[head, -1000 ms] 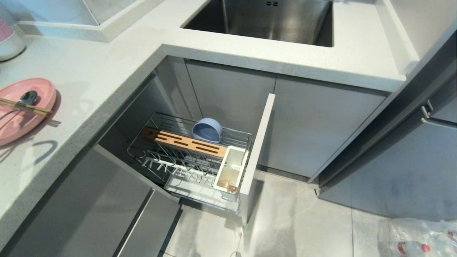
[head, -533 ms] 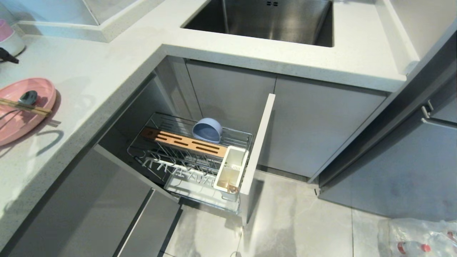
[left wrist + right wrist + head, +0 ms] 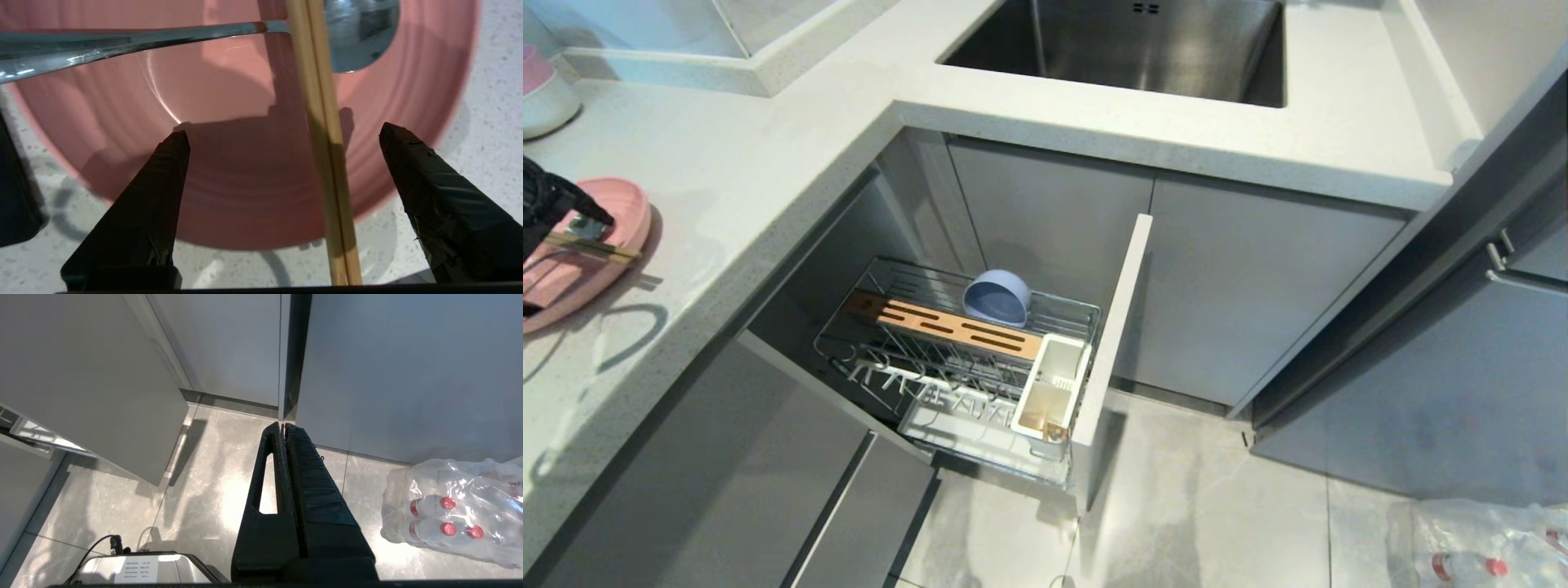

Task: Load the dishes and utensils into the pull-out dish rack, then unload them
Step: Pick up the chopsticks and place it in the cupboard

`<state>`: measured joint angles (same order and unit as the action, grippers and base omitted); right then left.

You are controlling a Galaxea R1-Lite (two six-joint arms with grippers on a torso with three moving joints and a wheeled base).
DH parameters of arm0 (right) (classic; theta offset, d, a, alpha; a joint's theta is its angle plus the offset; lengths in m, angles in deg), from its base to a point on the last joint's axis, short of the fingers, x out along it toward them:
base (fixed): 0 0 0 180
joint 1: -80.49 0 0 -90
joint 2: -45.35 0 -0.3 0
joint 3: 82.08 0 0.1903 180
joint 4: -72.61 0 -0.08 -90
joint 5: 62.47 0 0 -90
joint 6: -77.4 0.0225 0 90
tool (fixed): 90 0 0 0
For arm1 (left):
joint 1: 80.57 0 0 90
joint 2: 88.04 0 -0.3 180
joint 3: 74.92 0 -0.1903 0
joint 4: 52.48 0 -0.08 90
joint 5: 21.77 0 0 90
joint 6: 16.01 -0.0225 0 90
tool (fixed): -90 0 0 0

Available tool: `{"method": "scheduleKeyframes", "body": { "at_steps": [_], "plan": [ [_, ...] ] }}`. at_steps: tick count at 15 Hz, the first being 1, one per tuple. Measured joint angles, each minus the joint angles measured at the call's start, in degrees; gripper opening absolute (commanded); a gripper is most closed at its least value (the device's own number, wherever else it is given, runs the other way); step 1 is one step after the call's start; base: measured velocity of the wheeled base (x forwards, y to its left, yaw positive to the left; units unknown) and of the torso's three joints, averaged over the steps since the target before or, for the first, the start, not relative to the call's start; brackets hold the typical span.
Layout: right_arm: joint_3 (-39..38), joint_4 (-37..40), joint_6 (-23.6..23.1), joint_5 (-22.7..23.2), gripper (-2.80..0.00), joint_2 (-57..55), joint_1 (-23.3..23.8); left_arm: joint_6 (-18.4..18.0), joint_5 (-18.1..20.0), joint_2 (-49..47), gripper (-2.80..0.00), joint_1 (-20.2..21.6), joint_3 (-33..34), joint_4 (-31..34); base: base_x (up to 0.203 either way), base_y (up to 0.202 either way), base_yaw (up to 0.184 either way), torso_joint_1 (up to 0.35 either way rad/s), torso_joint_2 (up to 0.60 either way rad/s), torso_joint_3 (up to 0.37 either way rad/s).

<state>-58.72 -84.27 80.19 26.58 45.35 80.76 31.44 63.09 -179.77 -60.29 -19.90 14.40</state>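
Observation:
The pink plate (image 3: 629, 224) lies on the counter at the far left, with the wooden chopsticks (image 3: 596, 248) across it. My left gripper (image 3: 572, 216) hovers just over the plate, and in the head view it covers the spoon. In the left wrist view that gripper (image 3: 284, 130) is open above the plate (image 3: 229, 196), the chopsticks (image 3: 327, 163) run between its fingers untouched, and the grey spoon (image 3: 163, 38) lies further in. The blue bowl (image 3: 996, 298) stands on edge in the pulled-out dish rack (image 3: 866, 363). My right gripper (image 3: 282, 425) hangs shut over the floor.
The rack has a wooden strip (image 3: 956, 328), a white caddy (image 3: 1052, 392) and a front panel (image 3: 1115, 327). The sink (image 3: 1258, 57) is behind it. Stacked bowls (image 3: 543, 94) sit at the far left. A pack of water bottles (image 3: 1486, 543) lies on the floor.
My left gripper has come into the head view from the left edge and moved down over the pink plate, covering the spoon. Nothing else has moved.

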Motion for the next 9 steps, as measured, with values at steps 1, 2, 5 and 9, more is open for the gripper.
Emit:
{"method": "scheduleKeyframes", "body": {
  "at_steps": [1,2,5,9],
  "plan": [
    [0.00,0.00,0.02,0.00,-2.80,0.00,0.00,0.26,0.76,0.04,0.00,0.37,0.08,-1.59,0.000,0.000,0.000,0.000,0.00,0.000],
    [0.00,0.00,0.00,-0.01,-2.80,0.00,0.00,0.38,1.31,0.11,0.00,0.72,0.13,-2.21,0.000,0.000,0.000,0.000,0.00,0.000],
    [0.00,0.00,0.02,-0.01,-2.80,0.00,0.00,0.42,1.35,0.12,0.00,1.05,0.19,-2.46,0.000,0.000,0.000,0.000,0.00,0.000],
    [0.00,0.00,0.02,-0.01,-2.80,0.00,0.00,-0.49,1.15,-0.70,0.00,1.05,-1.10,-2.70,0.000,0.000,0.000,0.000,0.00,0.000]
  ]
}}
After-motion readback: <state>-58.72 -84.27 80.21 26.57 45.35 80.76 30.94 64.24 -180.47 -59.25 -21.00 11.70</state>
